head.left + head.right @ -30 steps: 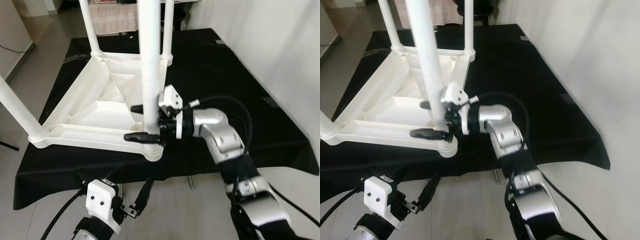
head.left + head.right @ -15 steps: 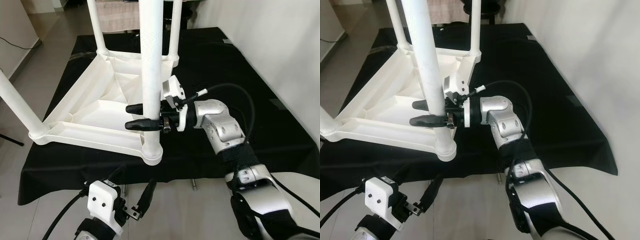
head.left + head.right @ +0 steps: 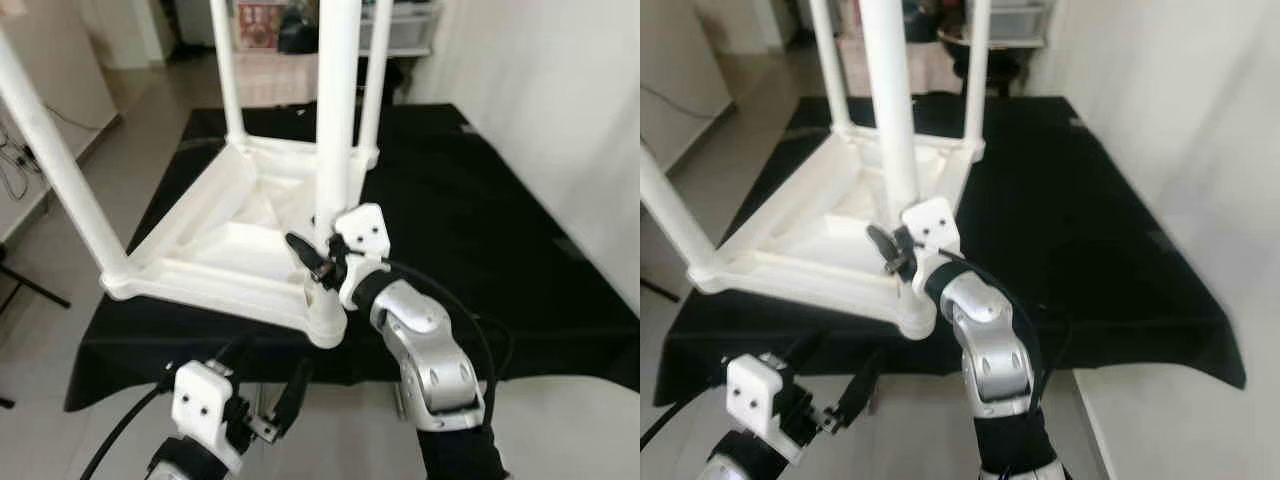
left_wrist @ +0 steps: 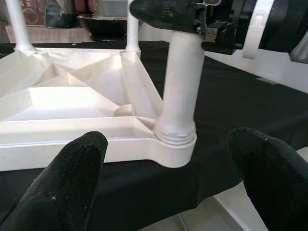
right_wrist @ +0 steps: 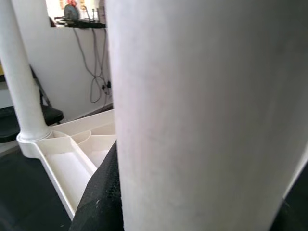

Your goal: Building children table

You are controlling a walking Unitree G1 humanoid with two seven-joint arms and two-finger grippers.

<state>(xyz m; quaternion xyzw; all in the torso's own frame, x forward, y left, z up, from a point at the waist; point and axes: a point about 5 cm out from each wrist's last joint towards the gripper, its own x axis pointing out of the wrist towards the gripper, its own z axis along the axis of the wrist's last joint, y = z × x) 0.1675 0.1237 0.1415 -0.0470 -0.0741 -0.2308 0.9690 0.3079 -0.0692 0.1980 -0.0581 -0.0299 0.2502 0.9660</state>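
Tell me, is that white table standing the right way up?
No, upside down. The white table lies top-down on the black cloth, its legs pointing up; the right hand grips the nearest leg.

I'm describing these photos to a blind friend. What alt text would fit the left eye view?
The robot's right gripper is clamped around the near table leg of an upside-down white children's table lying on a black cloth. The left gripper hangs low in front of the cloth's edge, its jaws open.
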